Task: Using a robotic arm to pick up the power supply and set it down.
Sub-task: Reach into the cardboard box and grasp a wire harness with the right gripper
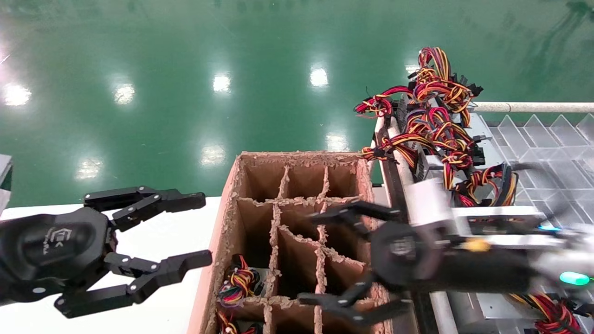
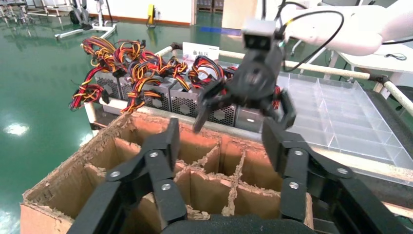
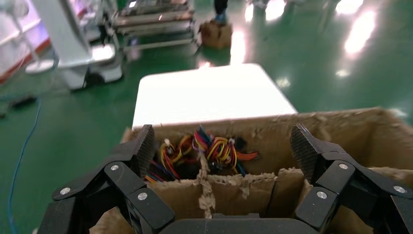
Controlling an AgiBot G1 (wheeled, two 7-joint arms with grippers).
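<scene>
Hovering over the right side of the divided cardboard box point(image 1: 297, 222), the right gripper point(image 1: 320, 260) is held wide open and empty, probably between pickups. The left gripper point(image 1: 185, 232) is parked open over the white table point(image 1: 176, 241). Silver power supplies point(image 2: 170, 95), topped with red-yellow wire bundles, are lined up on the right-hand rack point(image 1: 394, 153).

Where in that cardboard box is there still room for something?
The divided cardboard box has bare cells along its far row and middle, beneath the open right pincer. The near cells by the white table are crowded with wire bundles. The left pincer hovers open over that table.
</scene>
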